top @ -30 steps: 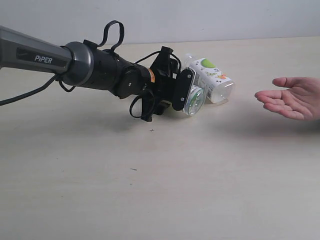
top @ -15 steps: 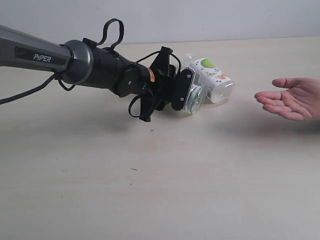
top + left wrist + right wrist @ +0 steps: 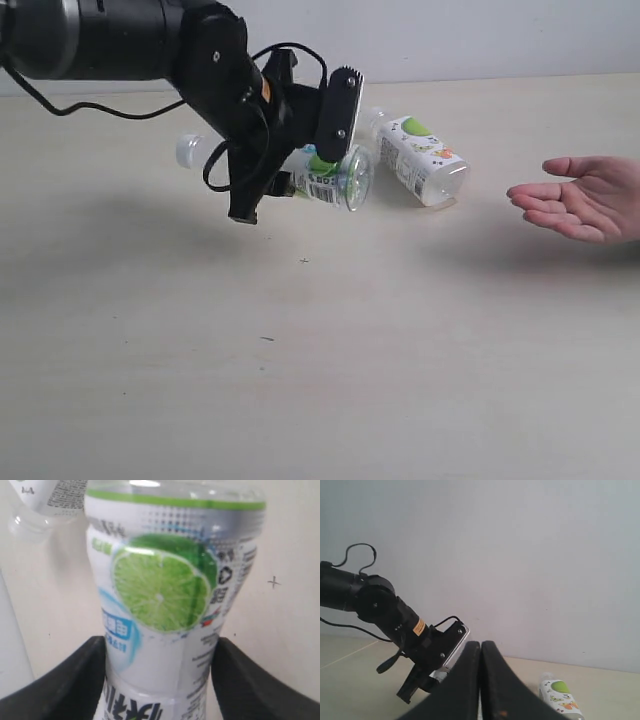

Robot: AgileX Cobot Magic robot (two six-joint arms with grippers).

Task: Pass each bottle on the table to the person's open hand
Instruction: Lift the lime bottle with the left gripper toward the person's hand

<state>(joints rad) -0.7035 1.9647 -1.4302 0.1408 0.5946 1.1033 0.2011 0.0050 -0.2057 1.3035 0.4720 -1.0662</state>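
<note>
My left gripper (image 3: 326, 160) is shut on a clear lime-label bottle (image 3: 334, 180) and holds it in the air above the table (image 3: 320, 380). In the left wrist view the lime bottle (image 3: 160, 595) sits between both black fingers (image 3: 75, 677) of that gripper (image 3: 160, 652). A second bottle (image 3: 420, 158) with a white and green label lies on the table just to the right. The person's open hand (image 3: 580, 197) waits palm up at the right edge, well apart from the held bottle. My right gripper (image 3: 480, 647) is shut on nothing. The black-capped bottle is out of view.
The white cap (image 3: 187, 150) of the held bottle pokes out behind the left arm (image 3: 120, 40). The right wrist view shows the left arm (image 3: 395, 615) and the lying bottle (image 3: 559, 694) in front of a plain wall. Another bottle's end (image 3: 40, 502) lies beside the held one.
The left arm has risen and swung left, lifting the lime bottle off the table and away from the lying bottle. The hand has stayed in place.
</note>
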